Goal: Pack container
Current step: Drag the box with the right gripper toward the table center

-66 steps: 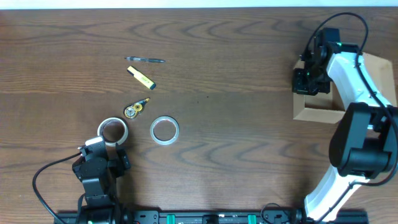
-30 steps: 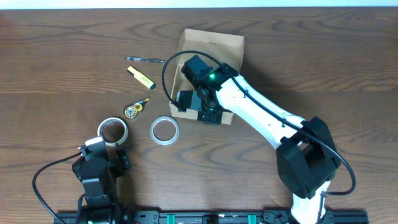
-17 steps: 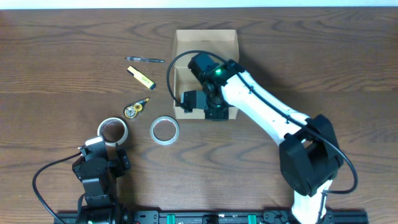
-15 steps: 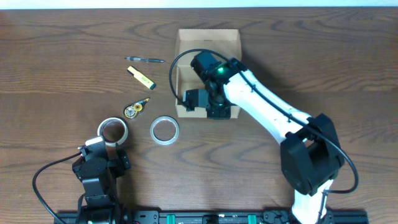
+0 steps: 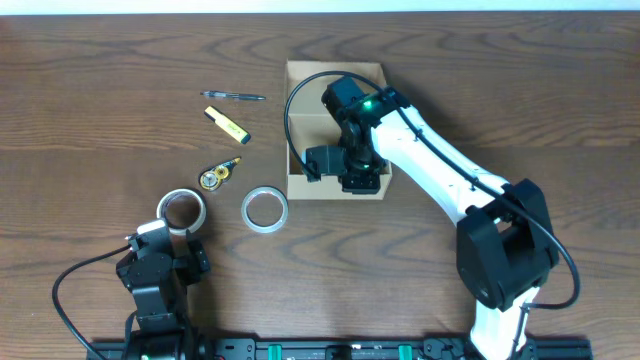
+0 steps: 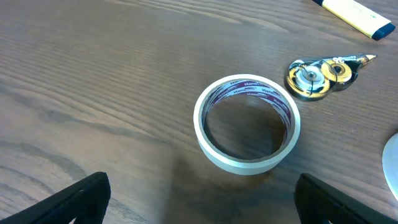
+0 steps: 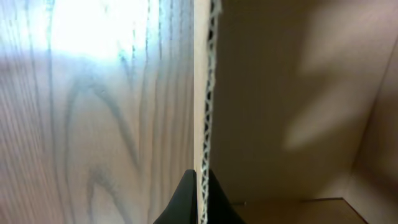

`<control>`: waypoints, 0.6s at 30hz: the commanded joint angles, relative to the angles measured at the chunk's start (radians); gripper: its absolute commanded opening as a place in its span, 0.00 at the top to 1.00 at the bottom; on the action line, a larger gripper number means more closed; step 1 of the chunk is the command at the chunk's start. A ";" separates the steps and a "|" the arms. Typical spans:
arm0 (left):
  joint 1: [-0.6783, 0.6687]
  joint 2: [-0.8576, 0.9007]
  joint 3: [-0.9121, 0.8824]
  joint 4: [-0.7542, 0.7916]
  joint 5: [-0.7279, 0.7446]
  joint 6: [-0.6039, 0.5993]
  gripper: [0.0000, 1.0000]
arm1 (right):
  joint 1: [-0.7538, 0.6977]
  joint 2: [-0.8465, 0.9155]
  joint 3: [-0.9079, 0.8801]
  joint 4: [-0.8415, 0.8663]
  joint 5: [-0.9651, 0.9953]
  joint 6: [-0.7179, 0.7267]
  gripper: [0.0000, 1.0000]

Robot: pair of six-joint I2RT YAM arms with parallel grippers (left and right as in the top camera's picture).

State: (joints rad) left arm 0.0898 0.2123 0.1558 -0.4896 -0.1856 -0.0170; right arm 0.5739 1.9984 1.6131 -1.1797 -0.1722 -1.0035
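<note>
The cardboard box point(image 5: 305, 95) has come right across from the far right edge of the table and now sits in the middle, nudged a touch nearer the robot than half a second ago. Down at the right fingers point(image 7: 186, 196), they are pinched shut on the thin corrugated edge of the box wall point(image 7: 208, 93), one tip outside over the wood, one inside. That grip is how the right gripper point(image 5: 345, 172) drags the box, and my read is that it is hauling the box within reach of the loose items. The right arm stretches over the near half of the box, so that part of the inside is hidden; what does show is bare cardboard, nothing packed yet.

On the other side, the left gripper point(image 6: 202, 202) hangs with its tips spread wide and holding nothing, right over the roll of masking tape point(image 6: 247, 122), looking ready for a first pick. Just beyond that lies the correction tape dispenser point(image 6: 323, 71). From overhead, a clear tape roll point(image 5: 265, 209) rests just left of the box's near corner, with a yellow highlighter point(image 5: 227, 124) and a pen point(image 5: 232, 96) farther back, all lying out on the table point(image 5: 90, 120).
</note>
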 commanded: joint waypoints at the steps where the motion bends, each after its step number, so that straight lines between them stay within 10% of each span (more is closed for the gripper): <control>1: 0.000 -0.008 -0.019 0.000 0.003 0.017 0.05 | -0.005 0.000 -0.007 0.001 -0.040 -0.035 0.99; 18: 0.000 -0.008 -0.019 0.000 0.003 0.017 0.05 | -0.007 0.000 -0.082 0.085 -0.031 -0.079 0.99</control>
State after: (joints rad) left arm 0.0898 0.2123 0.1558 -0.4896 -0.1856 -0.0170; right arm 0.5739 1.9984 1.5593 -1.1091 -0.1867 -1.0611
